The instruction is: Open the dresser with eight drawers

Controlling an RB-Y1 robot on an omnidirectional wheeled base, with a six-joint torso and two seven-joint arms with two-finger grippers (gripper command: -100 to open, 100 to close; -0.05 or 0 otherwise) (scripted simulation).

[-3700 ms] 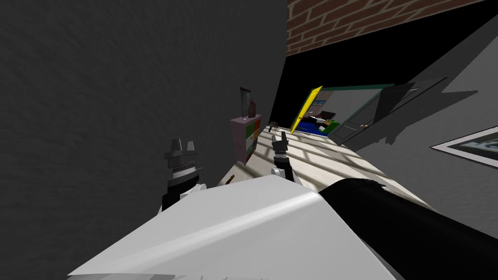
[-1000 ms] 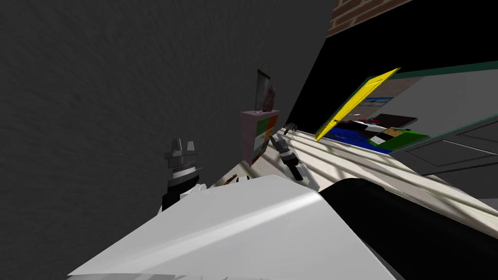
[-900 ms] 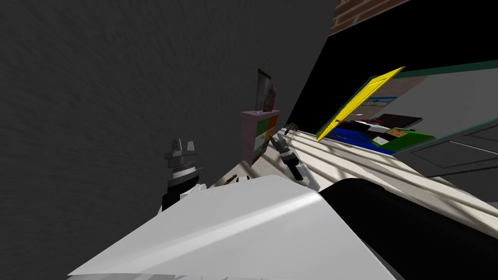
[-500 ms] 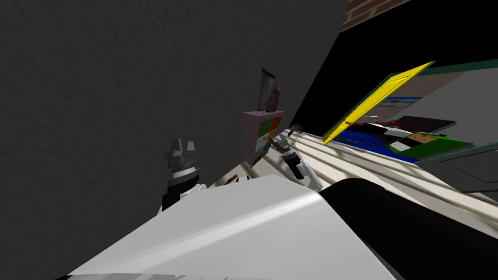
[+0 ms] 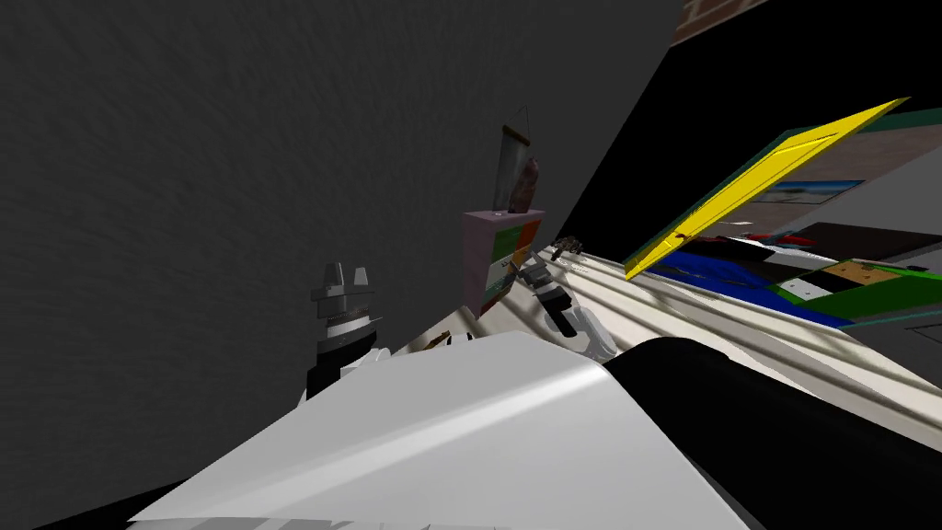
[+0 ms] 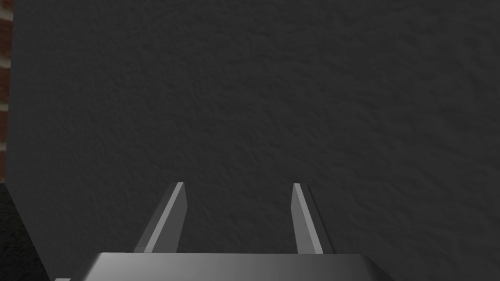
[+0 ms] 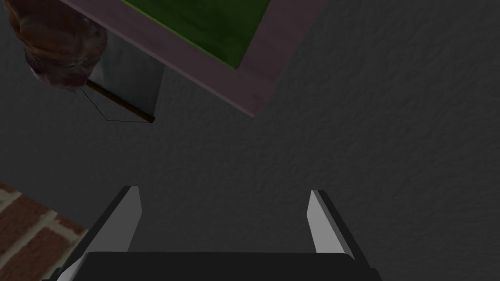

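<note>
The grey wall [image 5: 230,184] stands close ahead of my left claw [image 6: 238,184]. My right claw [image 7: 222,192] faces the grey wall beside the dresser [image 5: 478,262].

Wall: a dark grey, rough-textured wall [image 5: 230,138] covers the left and upper middle of the head view.
Brick: a strip of red-brown brick wall [image 5: 704,14] sits at the top right.
Black area: a black area [image 5: 681,120] lies below the brick.
Door: a bright yellow door with a dark green edge [image 5: 763,184] stands open at the right.
Floor: a pale cream floor [image 5: 699,313] at centre right is banded with light and shadow.
Hanging: a grey scroll on a dark rod [image 5: 511,170] hangs at centre.
</note>
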